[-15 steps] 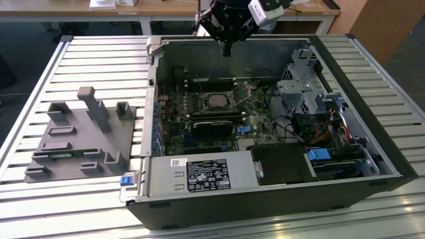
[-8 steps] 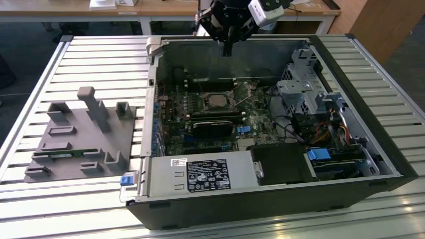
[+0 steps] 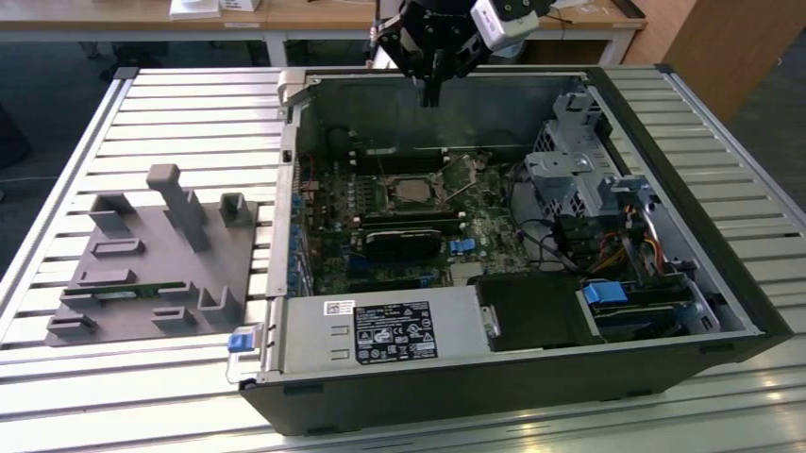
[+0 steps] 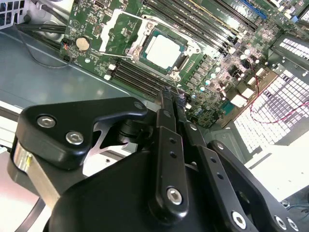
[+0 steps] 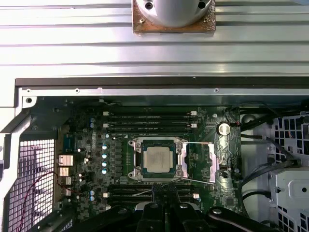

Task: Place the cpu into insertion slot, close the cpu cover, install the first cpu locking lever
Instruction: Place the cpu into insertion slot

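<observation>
The cpu (image 5: pixel 158 159), a pale silver square, lies flat in the insertion slot (image 5: pixel 137 145) on the green board; it also appears in the exterior view (image 3: pixel 410 193) and the second wrist view (image 4: pixel 163 50). The cpu cover (image 5: pixel 183 159), a thin silvery frame with a window, is swung open and lies beside the slot. A thin locking lever (image 5: pixel 198 181) stands loose near the slot's edge. My gripper (image 3: pixel 432 94) hangs well above the board near the case's far wall, shut with nothing between its fingers, and its fingertips (image 4: pixel 172 94) press together in both wrist views.
The open computer case (image 3: pixel 293 189) lies on a slatted metal table. A grey fixture with posts (image 3: pixel 158 255) stands at the exterior view's left. A power supply (image 3: pixel 377 330), a drive cage (image 3: pixel 573 175) with cables and a black module (image 3: pixel 403 241) surround the slot.
</observation>
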Controlling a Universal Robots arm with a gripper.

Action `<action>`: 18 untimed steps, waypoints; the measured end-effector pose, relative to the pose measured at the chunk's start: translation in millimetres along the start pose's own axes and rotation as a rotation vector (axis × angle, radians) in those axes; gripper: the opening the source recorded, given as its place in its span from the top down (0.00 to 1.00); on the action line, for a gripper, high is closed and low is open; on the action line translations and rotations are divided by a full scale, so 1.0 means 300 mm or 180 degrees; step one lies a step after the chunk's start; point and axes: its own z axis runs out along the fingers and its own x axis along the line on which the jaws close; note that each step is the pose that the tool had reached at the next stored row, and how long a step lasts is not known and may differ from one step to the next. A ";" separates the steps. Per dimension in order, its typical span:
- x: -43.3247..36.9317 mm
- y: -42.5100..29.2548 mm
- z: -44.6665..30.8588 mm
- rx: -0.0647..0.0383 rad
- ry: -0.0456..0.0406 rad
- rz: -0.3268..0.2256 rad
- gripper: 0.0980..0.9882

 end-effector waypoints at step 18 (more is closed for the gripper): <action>-0.002 0.000 0.010 -0.0005 -0.0029 0.0323 0.99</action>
